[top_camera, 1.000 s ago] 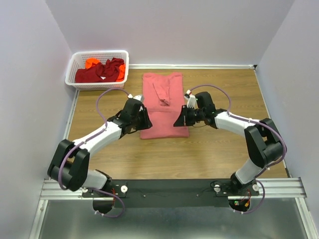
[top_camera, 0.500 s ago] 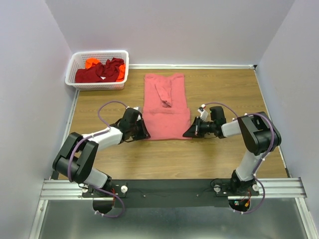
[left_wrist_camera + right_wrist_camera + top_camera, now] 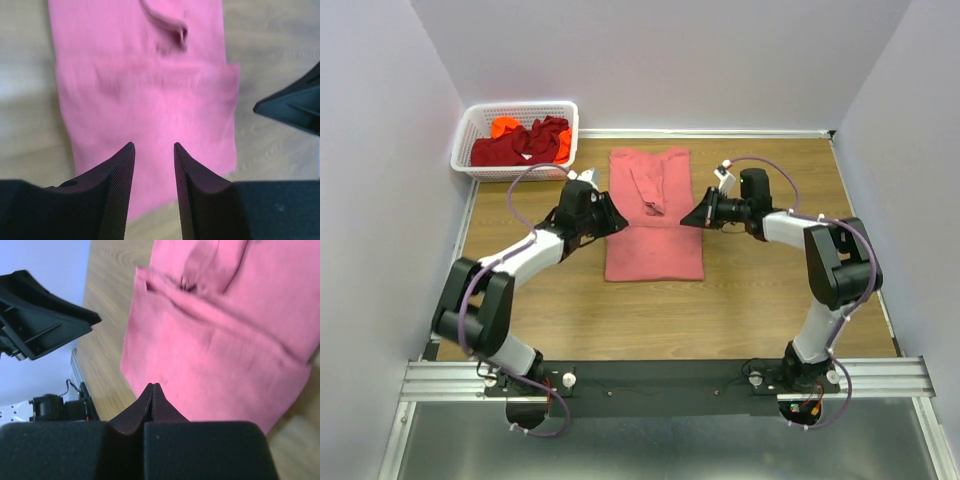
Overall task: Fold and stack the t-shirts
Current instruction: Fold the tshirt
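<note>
Flanking tee [image 3: 654, 245] on wood table [image 3: 770, 300], lilac walls [image 3: 720, 60], L claw [image 3: 617, 222] spread, R claw [image 3: 687, 219] closed

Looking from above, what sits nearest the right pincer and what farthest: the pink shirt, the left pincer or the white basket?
From the right pincer:
1. Pink shirt, just beside it.
2. Left pincer, across the shirt.
3. White basket, far left corner.

A pink shirt [image 3: 150, 90] lies flat on the wooden tabletop [image 3: 272, 55] as a long strip. The left gripper [image 3: 154, 147] hovers at its left edge, about midway along, jaws parted and empty. The right gripper [image 3: 295, 105] shows as a black tip beside the shirt's right edge.
</note>
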